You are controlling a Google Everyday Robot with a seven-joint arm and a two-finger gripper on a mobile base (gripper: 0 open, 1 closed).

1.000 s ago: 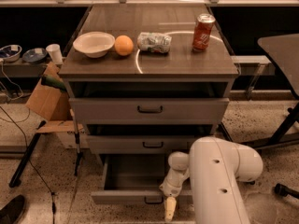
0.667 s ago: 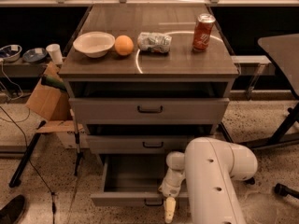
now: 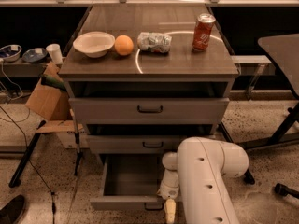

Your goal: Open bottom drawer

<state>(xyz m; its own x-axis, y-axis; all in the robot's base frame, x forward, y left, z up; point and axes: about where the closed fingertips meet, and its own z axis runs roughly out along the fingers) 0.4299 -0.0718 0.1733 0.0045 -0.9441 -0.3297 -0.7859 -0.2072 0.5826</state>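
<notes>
The bottom drawer is the lowest of three grey drawers in the cabinet, at the lower middle of the camera view. It stands pulled out, showing its plain grey inside. Its small dark handle is at the centre of its low front. My gripper hangs from the white arm right at the drawer's front edge, just to the right of the handle. The middle drawer and top drawer are partly pulled out.
On the cabinet top stand a white bowl, an orange, a crumpled bag and a red can. A cardboard box and stand legs are on the left. A chair base is on the right.
The white arm has shifted a little to the left. The gripper stays at the bottom drawer's front, and the drawer stays pulled out.
</notes>
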